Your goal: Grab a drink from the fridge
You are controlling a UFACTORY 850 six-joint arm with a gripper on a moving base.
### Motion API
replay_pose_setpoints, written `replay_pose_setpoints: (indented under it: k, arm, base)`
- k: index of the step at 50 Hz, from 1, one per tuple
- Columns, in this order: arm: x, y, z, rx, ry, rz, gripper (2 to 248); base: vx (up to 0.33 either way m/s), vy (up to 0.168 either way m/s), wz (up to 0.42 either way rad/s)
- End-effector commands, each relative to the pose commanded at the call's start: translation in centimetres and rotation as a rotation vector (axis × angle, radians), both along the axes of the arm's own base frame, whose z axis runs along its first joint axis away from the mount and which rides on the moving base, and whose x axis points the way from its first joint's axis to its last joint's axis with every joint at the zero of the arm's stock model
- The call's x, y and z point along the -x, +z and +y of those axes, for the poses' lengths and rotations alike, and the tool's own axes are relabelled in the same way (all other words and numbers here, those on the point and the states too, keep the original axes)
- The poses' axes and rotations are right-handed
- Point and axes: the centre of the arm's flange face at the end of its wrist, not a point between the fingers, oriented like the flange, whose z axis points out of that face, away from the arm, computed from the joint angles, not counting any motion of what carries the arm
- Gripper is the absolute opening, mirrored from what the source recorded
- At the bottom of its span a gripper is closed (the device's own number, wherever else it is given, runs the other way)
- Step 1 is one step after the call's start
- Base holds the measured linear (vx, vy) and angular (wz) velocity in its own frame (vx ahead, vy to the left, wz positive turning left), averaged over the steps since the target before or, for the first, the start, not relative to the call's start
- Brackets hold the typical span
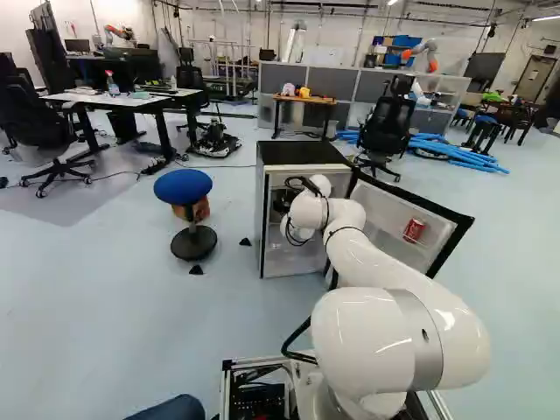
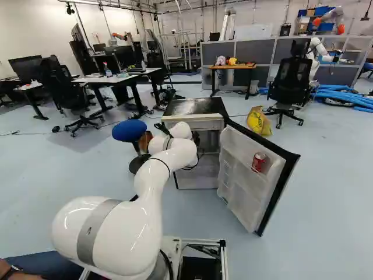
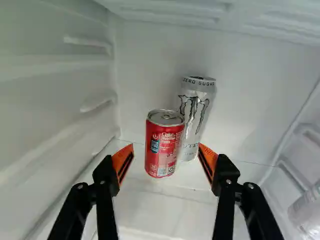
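Observation:
The fridge (image 1: 293, 154) stands with its door (image 2: 247, 175) swung open, and my arm reaches into it; the arm hides much of the gripper in both base views. Inside, the wrist view shows a small red can (image 3: 164, 143) standing upright on the shelf (image 3: 165, 200). Close behind it is a taller silver can (image 3: 199, 117), partly covered by the red one. My gripper (image 3: 162, 158) is open, its orange-padded fingers to either side of the red can with space between can and pads. Another red can (image 2: 259, 162) sits in the door's rack.
Fridge side walls (image 3: 55, 100) flank the gripper. A clear bottle or can (image 3: 306, 212) stands by the right wall. The blue stool (image 1: 183, 187) is left of the fridge, a yellow bag (image 2: 259, 121) behind the door. Another robot (image 1: 424, 54) stands far back.

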Motion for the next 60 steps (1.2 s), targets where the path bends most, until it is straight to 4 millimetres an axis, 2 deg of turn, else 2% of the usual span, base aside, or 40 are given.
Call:
replay_pose_setpoints:
  k: [1,6,33,60]
  arm:
    - [0.0,0.0,0.0,0.000,0.000,0.000,180]
    - [0.0,0.0,0.0,0.000,0.000,0.000,177]
    - [0.0,0.0,0.1,0.000,0.001,-0.001,179]
    - [-0.7,-0.5,1.0,0.004,0.014,-0.033,179]
  base:
    - [0.000,0.000,0.000]
    - [0.000,0.000,0.000]
    - [0.000,0.000,0.000]
    - [0.000,0.000,0.000]
